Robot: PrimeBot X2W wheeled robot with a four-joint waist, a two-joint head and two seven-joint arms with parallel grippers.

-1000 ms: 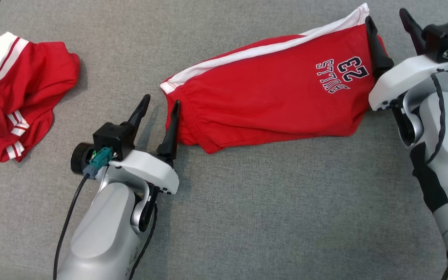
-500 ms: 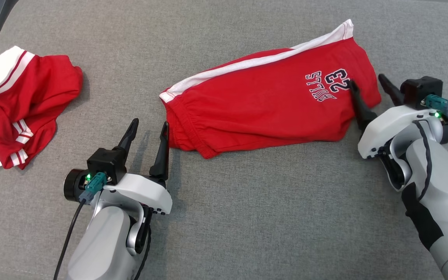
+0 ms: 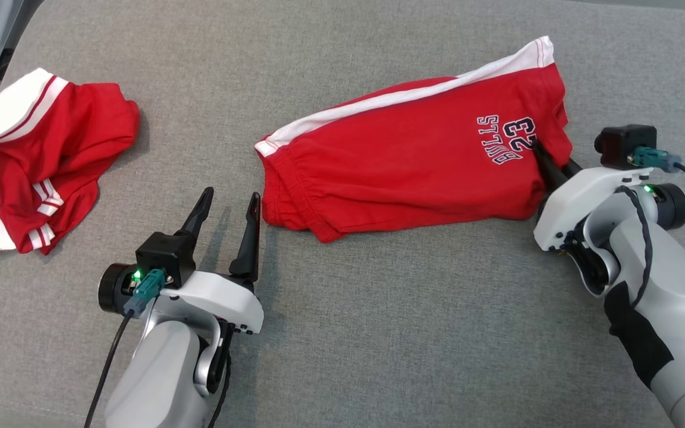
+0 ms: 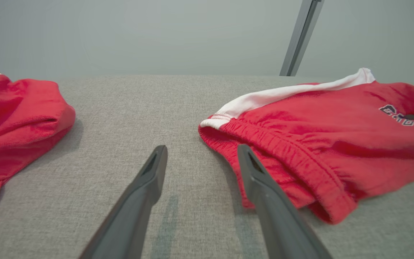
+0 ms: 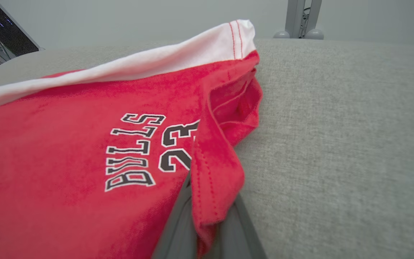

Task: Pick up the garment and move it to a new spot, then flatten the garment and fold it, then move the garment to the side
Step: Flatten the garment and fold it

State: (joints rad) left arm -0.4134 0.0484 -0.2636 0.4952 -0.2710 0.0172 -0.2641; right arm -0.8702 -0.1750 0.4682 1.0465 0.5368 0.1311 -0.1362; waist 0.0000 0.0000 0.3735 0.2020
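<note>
since the grey surface (image 3: 378, 333) will likely drag on cloth, the garment (image 3: 402, 172), lying folded at upper centre-right of the head view, is best slid low and slowly. the right gripper (image 3: 547, 157) is clamped on its hem (image 5: 210, 172) at right; the left gripper (image 3: 231, 195), fingers apart, sits beside the waistband (image 3: 286, 190). red shorts, white side stripe (image 3: 378, 104), small "bulls 23" print (image 3: 506, 139).

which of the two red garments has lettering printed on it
The flat shorts in the middle, pinched at one end by the right gripper: they read BULLS 23. The crumpled garment at the left shows white stripes, no lettering.
</note>
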